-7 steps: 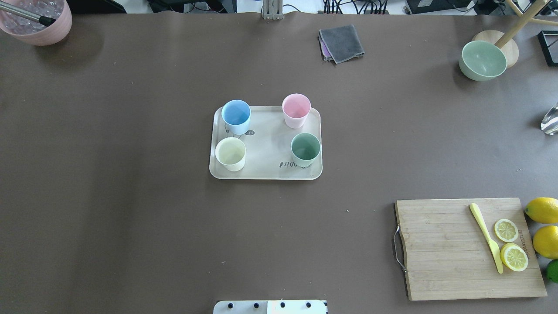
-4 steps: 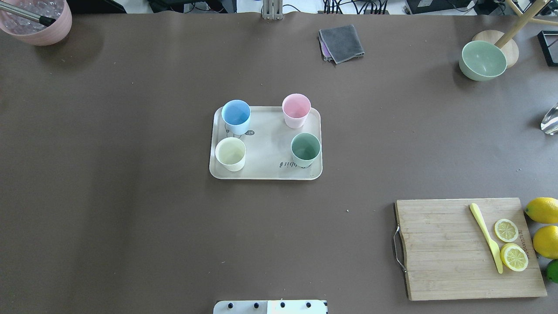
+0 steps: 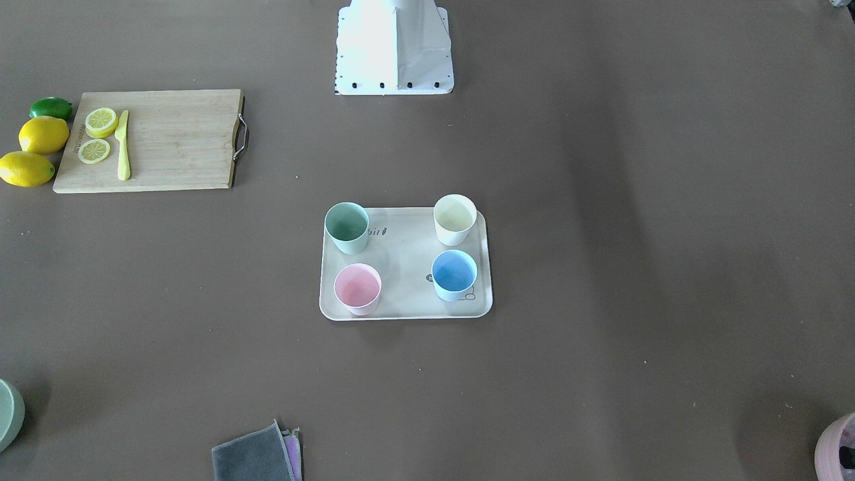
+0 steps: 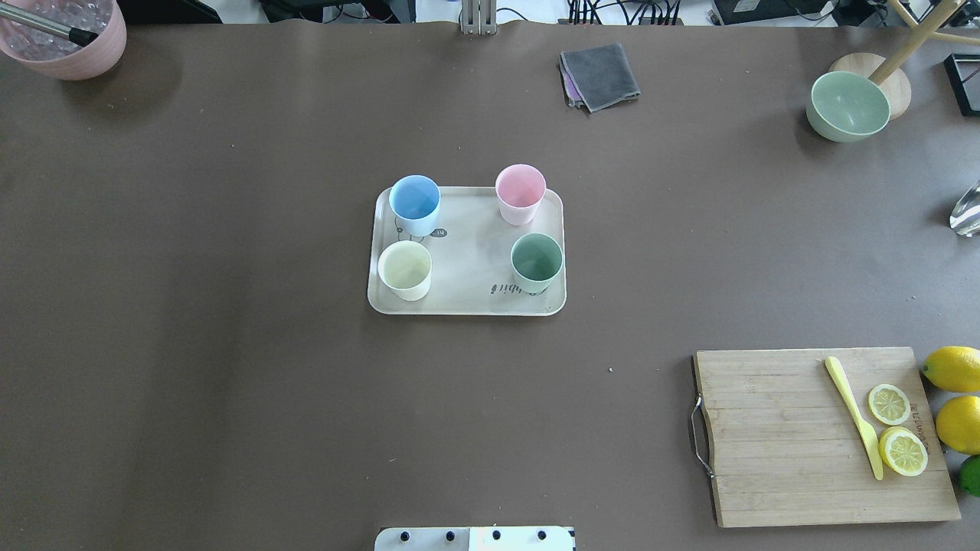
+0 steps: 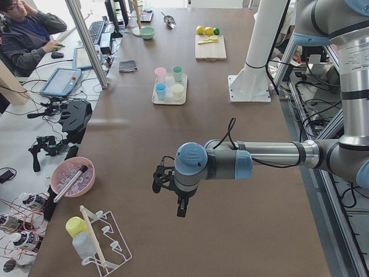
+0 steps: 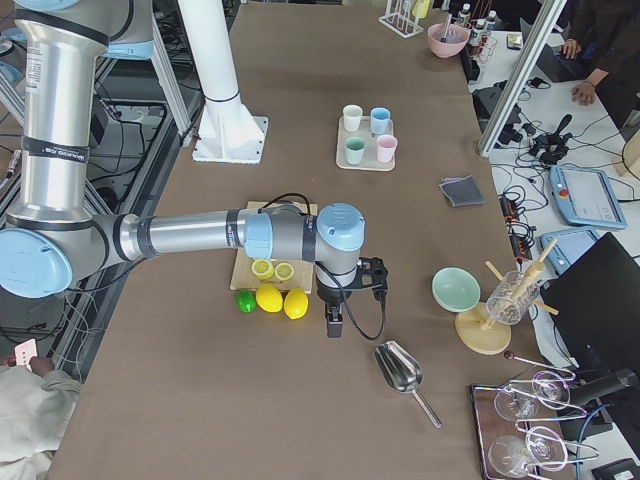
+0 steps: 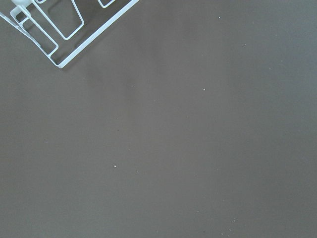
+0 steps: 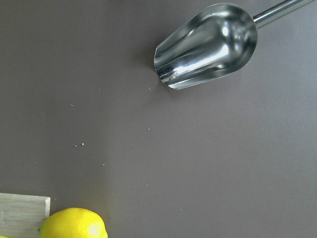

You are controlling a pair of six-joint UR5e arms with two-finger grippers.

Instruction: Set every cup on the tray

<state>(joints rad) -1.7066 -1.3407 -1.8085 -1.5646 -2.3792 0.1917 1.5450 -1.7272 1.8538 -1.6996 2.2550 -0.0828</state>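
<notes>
Nothing moved; 4 cups (image 4: 414,200) on tray (image 4: 471,256); left end effector (image 5: 180,210), right end effector (image 6: 334,327): open, empty.

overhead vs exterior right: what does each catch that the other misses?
Only overhead: the yellow knife on the cutting board; in the side view the arm covers most of that board. Only exterior right: the right arm's end effector, the metal scoop's handle and the wine glasses. Both: the tray with four cups, the lemons, the green bowl.
</notes>
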